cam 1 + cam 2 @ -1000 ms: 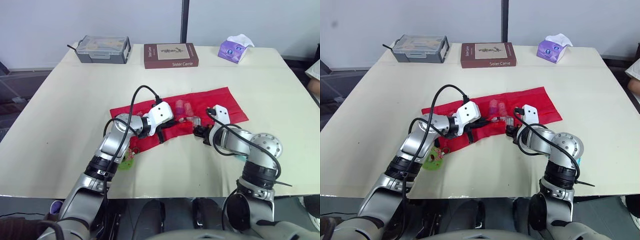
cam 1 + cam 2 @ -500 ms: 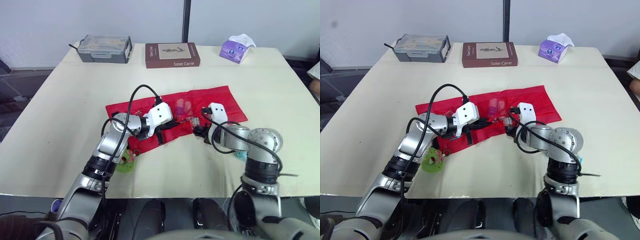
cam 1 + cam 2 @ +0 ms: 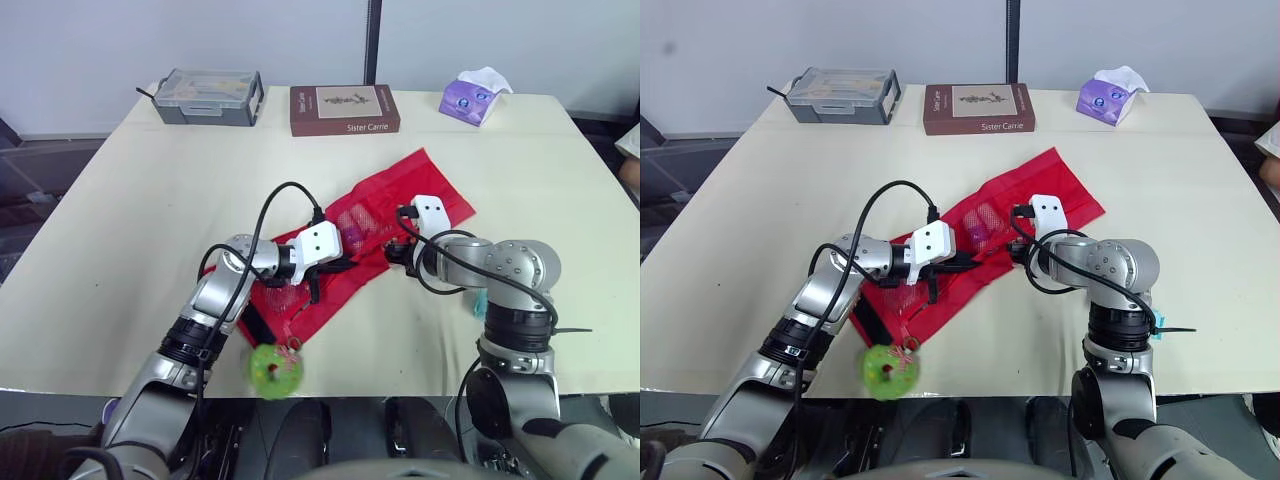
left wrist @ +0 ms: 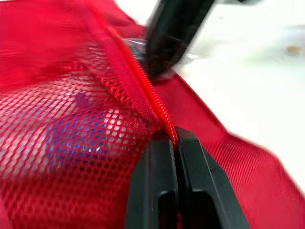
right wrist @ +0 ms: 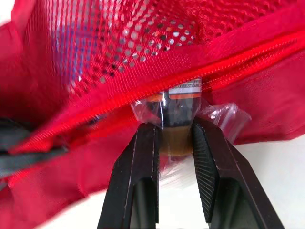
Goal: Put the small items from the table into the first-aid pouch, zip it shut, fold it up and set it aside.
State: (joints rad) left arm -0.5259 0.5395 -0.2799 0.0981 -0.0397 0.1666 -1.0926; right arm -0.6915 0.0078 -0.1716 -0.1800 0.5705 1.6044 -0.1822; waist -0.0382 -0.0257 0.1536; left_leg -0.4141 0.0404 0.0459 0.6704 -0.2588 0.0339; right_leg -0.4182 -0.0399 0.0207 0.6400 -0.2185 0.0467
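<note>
The red first-aid pouch lies slanted across the table's middle, its mesh pocket holding small items. My left gripper is shut on the pouch's zipper edge at the open mouth. Facing it, my right gripper is shut on a small brown bottle in clear wrap, which is pushed partway under the zipper lip. A round green item with a red tie lies by the pouch's near corner at the table's front edge.
A grey plastic case, a brown book and a purple tissue pack line the table's far edge. A small teal thing peeks out beside my right arm. A person's sleeve shows at the right border.
The pouch has swung from lying flat across to slanting, its left end pulled toward the front. The green item has slid to the front edge. Both grippers kept their holds.
</note>
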